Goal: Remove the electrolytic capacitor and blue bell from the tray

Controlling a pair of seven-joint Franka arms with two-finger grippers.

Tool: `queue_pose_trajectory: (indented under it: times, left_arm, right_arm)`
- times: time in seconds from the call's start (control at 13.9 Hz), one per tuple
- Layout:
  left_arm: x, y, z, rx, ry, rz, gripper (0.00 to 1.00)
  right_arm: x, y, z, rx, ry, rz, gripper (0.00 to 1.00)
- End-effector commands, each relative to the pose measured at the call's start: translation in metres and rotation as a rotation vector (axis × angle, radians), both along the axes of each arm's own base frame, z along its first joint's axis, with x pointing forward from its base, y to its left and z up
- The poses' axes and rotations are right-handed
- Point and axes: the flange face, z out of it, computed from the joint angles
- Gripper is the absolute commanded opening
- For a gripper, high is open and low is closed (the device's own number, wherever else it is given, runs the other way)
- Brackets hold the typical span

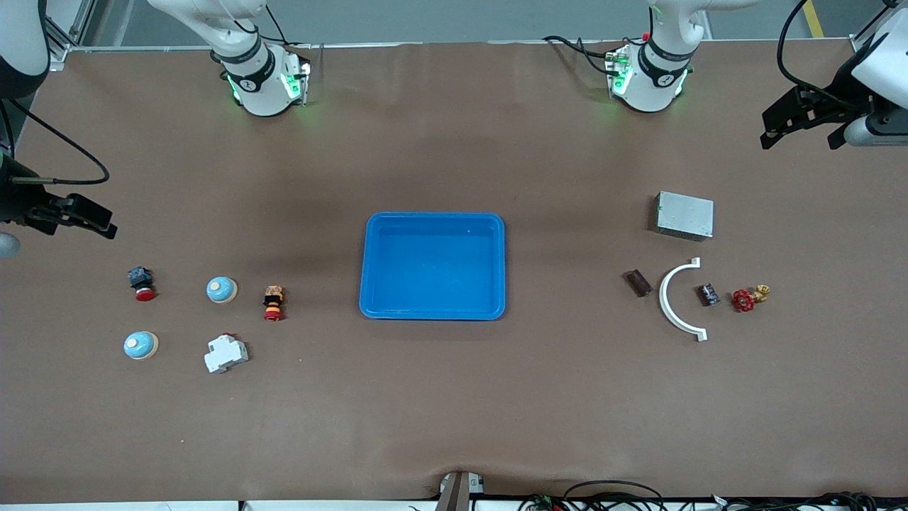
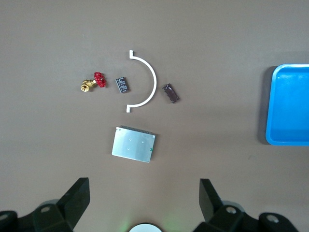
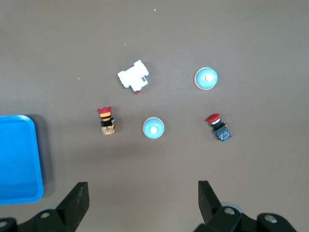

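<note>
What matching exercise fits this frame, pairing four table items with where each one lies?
Items:
1. blue tray
2. grey metal box
3. white circuit breaker
4. red-handled valve

Places:
a. toward the right arm's end, nearer the front camera than the bell above it
b. middle of the table
c. toward the left arm's end, farther from the camera than the white arc
d. beside the small dark component inside the arc's curve

Pairs: 1-b, 2-c, 3-a, 4-d
</note>
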Motion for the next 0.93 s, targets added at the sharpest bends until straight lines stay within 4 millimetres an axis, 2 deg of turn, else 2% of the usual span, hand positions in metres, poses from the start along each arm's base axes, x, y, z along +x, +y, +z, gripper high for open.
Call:
queue_pose_trajectory:
  times: [0.0, 0.29, 0.65, 0.86]
  left_arm:
    - [-0.008, 0.001, 0.005, 0.021, -0.021, -0.005, 1.00]
    - [-0.008, 0.002, 0.008, 0.020, -0.027, 0.000, 1.00]
    - [-0.011, 0.006, 0.004, 0.023, 0.008, 0.003, 1.00]
    - [-0.012, 0.003, 0.005, 0.024, 0.010, 0.000, 1.00]
  right_arm:
    - [-0.009, 0.012, 0.006, 0.047, 0.000, 0.020, 1.00]
    - [-0.010, 0.027, 0.010, 0.054, -0.009, 0.045, 1.00]
    - [-0.018, 0.028, 0.014, 0.056, 0.022, 0.042, 1.00]
    - [-0.023, 0.026, 0.023, 0.054, 0.022, 0.040, 1.00]
